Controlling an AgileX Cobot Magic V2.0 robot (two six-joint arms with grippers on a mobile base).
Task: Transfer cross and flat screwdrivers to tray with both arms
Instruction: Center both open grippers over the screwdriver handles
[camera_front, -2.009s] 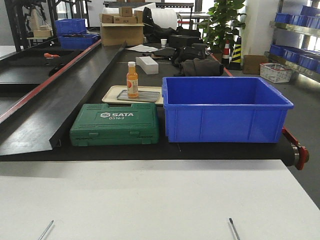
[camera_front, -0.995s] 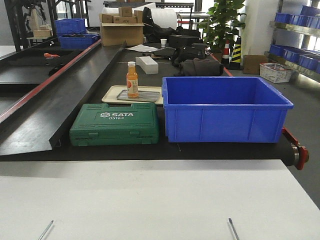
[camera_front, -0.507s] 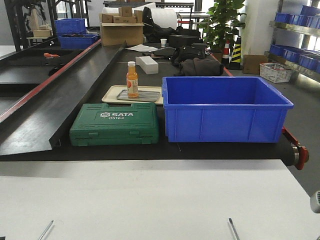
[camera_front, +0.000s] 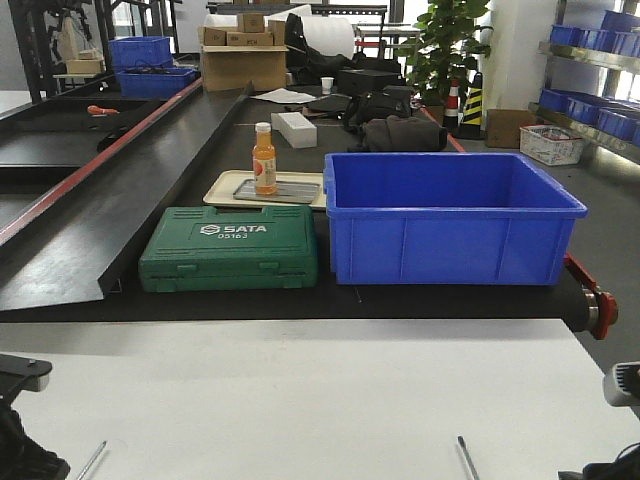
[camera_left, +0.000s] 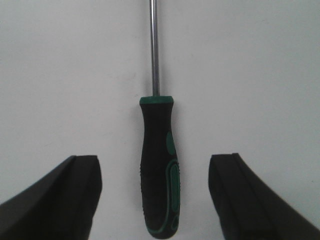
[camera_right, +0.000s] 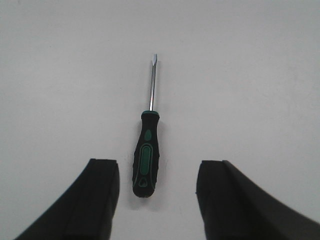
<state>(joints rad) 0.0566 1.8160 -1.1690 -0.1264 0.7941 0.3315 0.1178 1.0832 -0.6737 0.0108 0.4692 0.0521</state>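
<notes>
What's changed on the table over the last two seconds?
The left arm and right arm have come into the front view's bottom corners. Nothing has been gripped. The left screwdriver, flat screwdriver, green toolbox, blue bin, tray and bottle stayed put.

Looks like a workshop or small factory, maybe w/ a storeroom part. Long black belt lines (camera_front: 130, 190) run far back thru the room, like the kind that carry stuff along. A green tool case (camera_front: 230, 250) marked SATA & a big blue bin (camera_front: 450, 220) sit on one. Blue crates (camera_front: 620, 22) fill metal shelves (camera_front: 590, 57) at the side, cardboard boxes (camera_front: 243, 60) are stacked at the back, a striped cone (camera_front: 472, 100) stands there too, & a flat screwdriver (camera_right: 146, 155) lies on a white table (camera_front: 320, 390)
</notes>
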